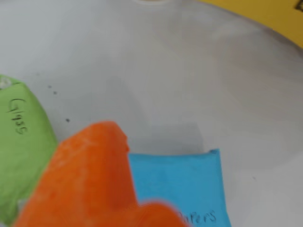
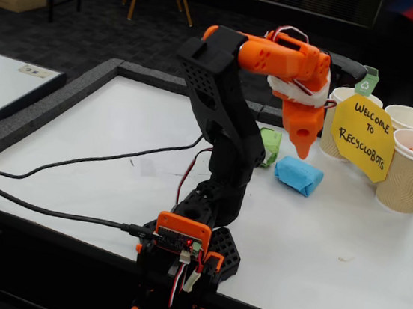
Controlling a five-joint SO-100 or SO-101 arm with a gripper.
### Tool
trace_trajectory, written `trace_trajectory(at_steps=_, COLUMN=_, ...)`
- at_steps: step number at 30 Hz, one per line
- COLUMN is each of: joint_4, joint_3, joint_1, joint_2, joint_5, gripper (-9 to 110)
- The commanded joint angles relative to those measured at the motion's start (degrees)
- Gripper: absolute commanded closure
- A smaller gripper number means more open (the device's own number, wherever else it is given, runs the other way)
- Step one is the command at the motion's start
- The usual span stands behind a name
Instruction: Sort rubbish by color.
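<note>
Two pieces of rubbish lie on the white table. In the wrist view, a green lump (image 1: pixel 21 146) marked "Glass" is at the left and a blue lump (image 1: pixel 182 184) marked "Papers" is at the bottom centre. My orange gripper (image 1: pixel 112 130) rises from the bottom edge between them, partly covering both. The fixed view shows the gripper (image 2: pixel 299 152) pointing down at a tilt, its fingers tapering together to one tip with nothing seen between them. It hangs just above the blue lump (image 2: pixel 298 175), with the green lump (image 2: pixel 269 146) behind and to the left.
Three ribbed beige paper cups (image 2: pixel 409 176) with coloured tags stand at the table's right end. A yellow "Welcome to Recyclobots" sign (image 2: pixel 363 136) leans in front of them, its edge (image 1: pixel 279 16) showing in the wrist view. Black cables (image 2: pixel 77 161) run across the left of the table.
</note>
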Motion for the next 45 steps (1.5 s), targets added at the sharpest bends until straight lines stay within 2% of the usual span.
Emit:
trace_trajectory(at_steps=1, joint_4=-4.8, joint_3=-0.3, joint_1=-0.1, joint_2=0.4, joint_5=-1.1, gripper=82)
trace_trajectory(at_steps=10, joint_4=-4.8, joint_3=-2.4, joint_1=6.0, joint_2=-2.7, joint_5=-0.4, gripper=85)
trace_trajectory(at_steps=21, joint_4=-5.9, joint_3=-4.0, joint_1=5.9, joint_2=-6.0, joint_5=19.4, gripper=83)
trace_trajectory(at_steps=35, joint_4=-5.6, joint_3=-9.1, joint_1=2.0, joint_2=-18.5, joint_5=20.2, gripper=81)
trace_trajectory(at_steps=39, joint_4=-8.1, joint_3=-9.1, joint_1=2.6, joint_2=-19.5, joint_5=20.3, gripper=86)
trace_trajectory(at_steps=43, joint_4=-9.4, joint_3=-9.5, joint_1=4.0, joint_2=-19.6, joint_5=20.6, gripper=101)
trace_trajectory(at_steps=45, joint_4=-9.8, joint_3=-9.8, joint_1=4.6, joint_2=-19.6, joint_5=20.6, gripper=101)
